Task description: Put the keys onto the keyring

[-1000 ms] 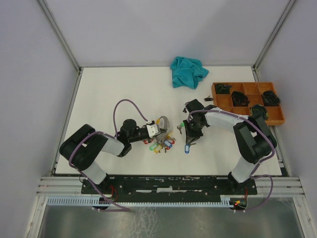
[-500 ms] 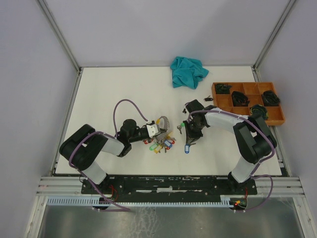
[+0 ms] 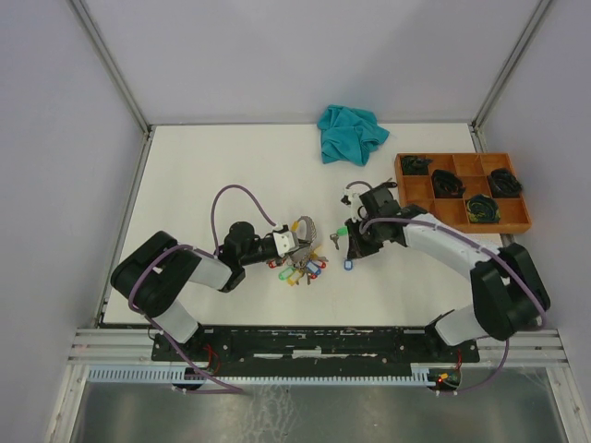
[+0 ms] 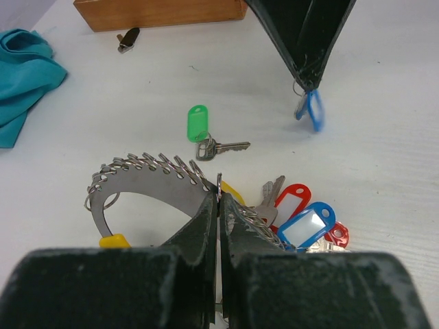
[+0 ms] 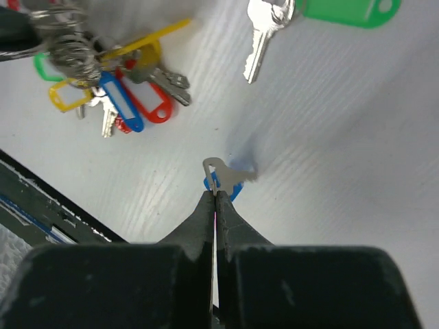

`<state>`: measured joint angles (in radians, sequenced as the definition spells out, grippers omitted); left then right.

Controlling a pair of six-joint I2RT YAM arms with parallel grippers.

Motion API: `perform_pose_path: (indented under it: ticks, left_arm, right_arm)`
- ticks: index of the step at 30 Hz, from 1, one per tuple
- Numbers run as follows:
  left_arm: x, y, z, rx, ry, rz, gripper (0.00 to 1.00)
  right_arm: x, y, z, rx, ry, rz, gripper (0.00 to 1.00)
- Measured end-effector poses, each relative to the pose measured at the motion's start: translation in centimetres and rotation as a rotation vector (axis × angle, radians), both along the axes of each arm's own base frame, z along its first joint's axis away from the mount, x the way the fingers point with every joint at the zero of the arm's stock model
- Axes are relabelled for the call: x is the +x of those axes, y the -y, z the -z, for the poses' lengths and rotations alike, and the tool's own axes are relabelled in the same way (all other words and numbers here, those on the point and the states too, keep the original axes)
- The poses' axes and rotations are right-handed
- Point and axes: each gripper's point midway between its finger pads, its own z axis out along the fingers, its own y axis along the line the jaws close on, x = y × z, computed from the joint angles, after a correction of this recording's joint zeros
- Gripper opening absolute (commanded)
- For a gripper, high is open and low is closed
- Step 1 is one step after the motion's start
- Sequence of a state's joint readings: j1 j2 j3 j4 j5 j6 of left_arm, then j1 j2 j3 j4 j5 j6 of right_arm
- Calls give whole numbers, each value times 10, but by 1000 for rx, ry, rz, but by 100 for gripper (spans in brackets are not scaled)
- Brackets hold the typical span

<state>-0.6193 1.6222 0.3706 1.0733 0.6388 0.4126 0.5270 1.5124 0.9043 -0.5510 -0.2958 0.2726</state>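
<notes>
My left gripper (image 4: pixel 219 195) is shut on the keyring (image 4: pixel 137 179), a silver ring held upright with small loops along its edge. Several keys (image 4: pixel 305 223) with red, blue and yellow tags hang bunched on it beside the fingers; from above the bunch (image 3: pixel 301 268) lies just right of the left gripper (image 3: pixel 297 243). My right gripper (image 5: pixel 215 195) is shut on a silver key with a blue tag (image 5: pixel 230 177), held a little above the table (image 3: pixel 348 264). A loose key with a green tag (image 4: pixel 199 127) lies between the two grippers (image 3: pixel 338 236).
A teal cloth (image 3: pixel 351 134) lies crumpled at the back of the table. A wooden compartment tray (image 3: pixel 462 205) with dark items stands at the right. A small dark clip (image 4: pixel 127 39) lies near the tray's edge.
My right gripper has closed on the blue-tagged key and lifted it slightly, while the right arm's elbow swung out to the right. The left gripper and keyring have not moved.
</notes>
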Motion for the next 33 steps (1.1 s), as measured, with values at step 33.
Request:
perform_pose_path:
  ticks: [33]
  left_arm:
    - [-13,0,-5,-27,23,53,3]
  right_arm:
    - [10,-62,-74,479,668,-578,1]
